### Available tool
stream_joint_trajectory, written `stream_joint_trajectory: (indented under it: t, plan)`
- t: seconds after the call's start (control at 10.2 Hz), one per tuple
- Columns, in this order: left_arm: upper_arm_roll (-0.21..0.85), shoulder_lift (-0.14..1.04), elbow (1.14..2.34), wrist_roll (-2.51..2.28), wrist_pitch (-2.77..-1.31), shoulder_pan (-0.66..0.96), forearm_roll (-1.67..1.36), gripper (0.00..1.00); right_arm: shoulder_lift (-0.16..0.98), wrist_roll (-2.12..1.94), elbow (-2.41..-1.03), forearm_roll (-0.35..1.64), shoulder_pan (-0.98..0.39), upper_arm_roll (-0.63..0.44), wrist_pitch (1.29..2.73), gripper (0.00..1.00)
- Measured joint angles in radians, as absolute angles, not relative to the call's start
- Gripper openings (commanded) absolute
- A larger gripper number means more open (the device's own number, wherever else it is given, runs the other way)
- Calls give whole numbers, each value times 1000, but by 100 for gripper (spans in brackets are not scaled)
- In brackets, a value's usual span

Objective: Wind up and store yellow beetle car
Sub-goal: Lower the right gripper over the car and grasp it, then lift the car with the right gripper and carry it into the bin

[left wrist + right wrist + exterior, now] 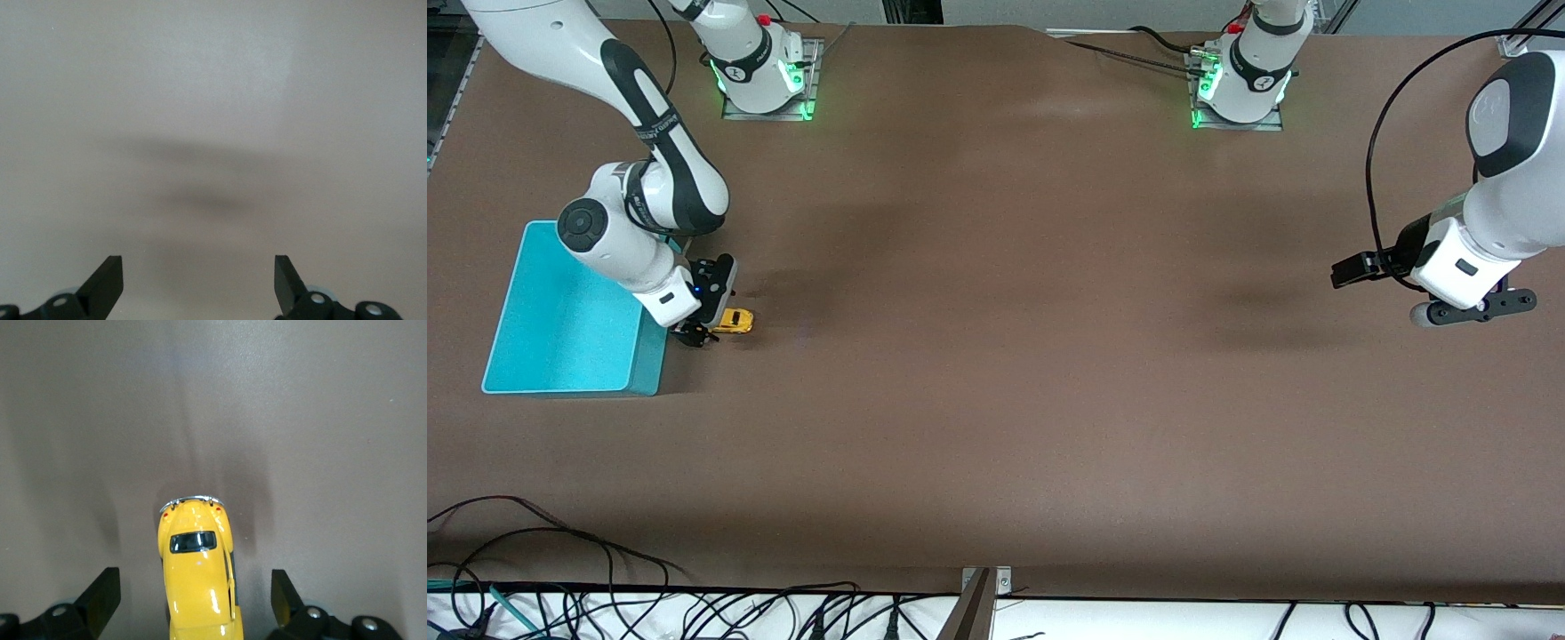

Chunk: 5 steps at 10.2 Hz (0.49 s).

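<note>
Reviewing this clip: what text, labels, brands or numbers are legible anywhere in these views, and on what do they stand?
None can be read.
Right arm: a black band carries small white lettering, too small to read.
Arm bases: round marks, too small to read.
Yellow beetle car: no lettering shows.
Turquoise bin: plain.

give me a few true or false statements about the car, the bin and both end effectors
1. The yellow beetle car lies inside the turquoise bin. False: it sits on the table beside the bin.
2. The right end effector is open, fingers either side of the car. True.
3. The left end effector holds the car. False: it is open and empty, over bare table at the left arm's end.
4. The bin has nothing in it. True.
</note>
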<state>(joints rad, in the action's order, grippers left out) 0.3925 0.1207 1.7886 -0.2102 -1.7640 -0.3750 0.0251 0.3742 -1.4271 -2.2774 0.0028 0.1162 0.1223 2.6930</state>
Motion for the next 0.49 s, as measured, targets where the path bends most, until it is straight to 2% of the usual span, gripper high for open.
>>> stream_joint_trajectory:
  t: [0.29, 0.39, 0.49]
  plan:
    - [393, 121, 1789, -210, -1764, -375, 25, 100, 374, -1464, -2277, 3, 116, 123, 2698, 14]
    - [393, 121, 1789, -210, -1764, -375, 25, 100, 372, -1475, -2277, 3, 116, 123, 2698, 11]
    - [393, 121, 1789, -210, -1764, -375, 25, 100, 373, -1485, -2276, 3, 116, 124, 2699, 2]
